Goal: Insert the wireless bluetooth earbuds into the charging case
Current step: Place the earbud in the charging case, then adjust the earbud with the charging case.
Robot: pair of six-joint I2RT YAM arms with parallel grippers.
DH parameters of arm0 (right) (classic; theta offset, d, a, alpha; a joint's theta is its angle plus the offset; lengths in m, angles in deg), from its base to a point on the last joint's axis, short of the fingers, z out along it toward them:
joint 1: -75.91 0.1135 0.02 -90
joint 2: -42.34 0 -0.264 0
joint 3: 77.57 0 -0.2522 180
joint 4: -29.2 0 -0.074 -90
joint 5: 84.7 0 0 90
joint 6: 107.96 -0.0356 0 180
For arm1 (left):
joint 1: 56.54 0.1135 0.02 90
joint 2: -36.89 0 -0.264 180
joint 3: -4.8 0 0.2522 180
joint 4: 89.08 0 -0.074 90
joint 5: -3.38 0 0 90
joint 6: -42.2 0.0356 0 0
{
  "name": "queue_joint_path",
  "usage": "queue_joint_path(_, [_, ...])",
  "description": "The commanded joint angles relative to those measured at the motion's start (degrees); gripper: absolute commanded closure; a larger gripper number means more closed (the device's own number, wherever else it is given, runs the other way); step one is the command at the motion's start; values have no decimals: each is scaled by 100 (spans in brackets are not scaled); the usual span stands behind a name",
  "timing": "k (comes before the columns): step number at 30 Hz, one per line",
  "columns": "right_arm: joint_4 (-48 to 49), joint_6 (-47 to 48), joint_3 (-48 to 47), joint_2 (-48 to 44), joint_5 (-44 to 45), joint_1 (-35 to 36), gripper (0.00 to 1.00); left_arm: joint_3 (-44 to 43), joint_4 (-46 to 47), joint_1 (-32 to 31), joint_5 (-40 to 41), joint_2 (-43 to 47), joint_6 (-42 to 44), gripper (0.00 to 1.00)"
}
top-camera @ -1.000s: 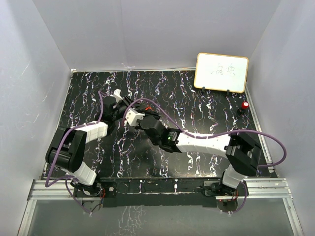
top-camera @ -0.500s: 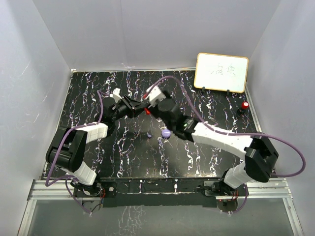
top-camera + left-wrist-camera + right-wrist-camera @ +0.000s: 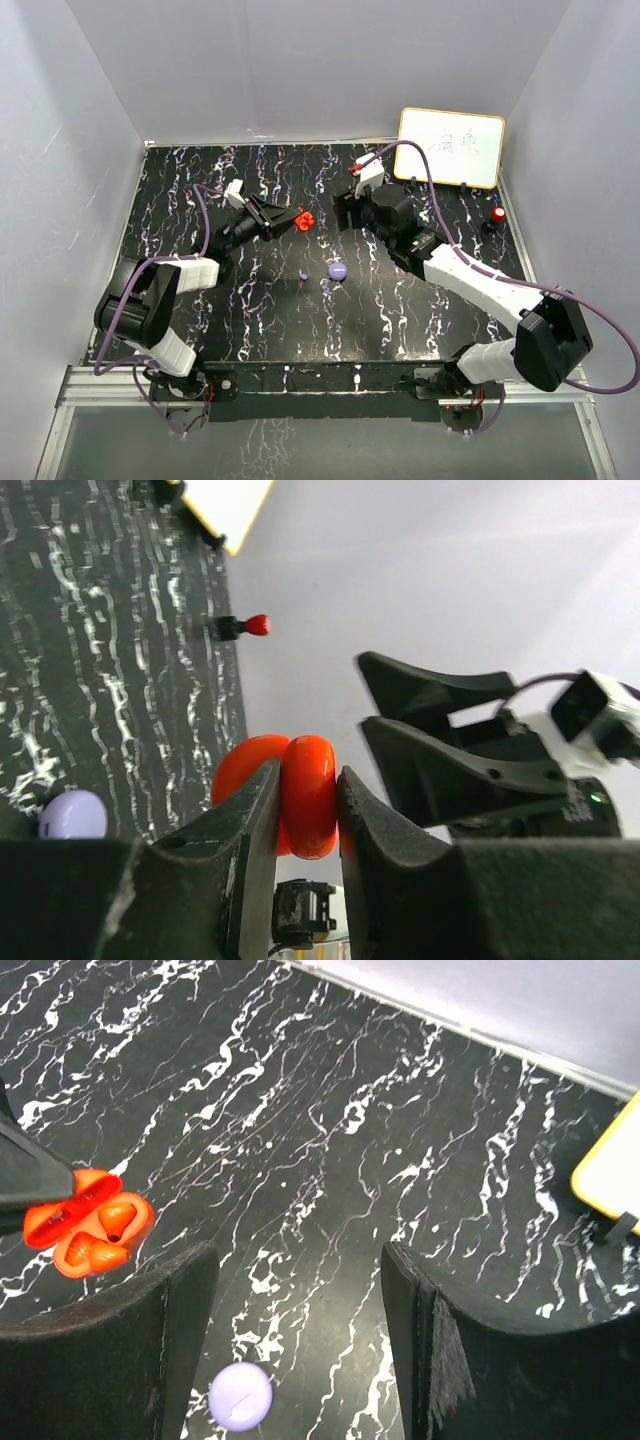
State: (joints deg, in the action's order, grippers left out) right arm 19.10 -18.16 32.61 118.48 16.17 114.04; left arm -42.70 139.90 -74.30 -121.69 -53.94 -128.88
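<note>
Jaws of my left gripper (image 3: 307,777) are clenched on the red charging case (image 3: 312,815), which stands open at their tip. From my right wrist I see red-orange shapes (image 3: 95,1240) sitting in its wells, though I cannot tell what they are. My right gripper (image 3: 300,1265) is spread wide and grasps nothing, near that case over the marbled black table (image 3: 330,1110), while the tiny purple earbud (image 3: 303,274) lies loose on the table, near the round purple case (image 3: 337,270).
</note>
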Motion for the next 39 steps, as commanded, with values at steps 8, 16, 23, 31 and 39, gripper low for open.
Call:
queue_joint_path(8, [715, -830, 269, -73, -370, -78, 36, 94, 2041, -17, -269, -605, -992, 100])
queue_joint_path(16, [750, -936, 389, -23, -507, -78, 36, 74, 1805, -22, -211, -457, -895, 100])
queue_joint_path(23, [876, -1000, 460, 107, -632, -78, 36, 51, 1496, -18, -178, -279, -754, 100])
queue_joint_path(31, [985, -1102, 442, 329, -833, -79, 36, 9, 1201, -17, -175, -116, -602, 100])
queue_joint_path(39, [1031, -1161, 374, 456, -961, -78, 36, -10, 1048, -17, -162, -32, -525, 100])
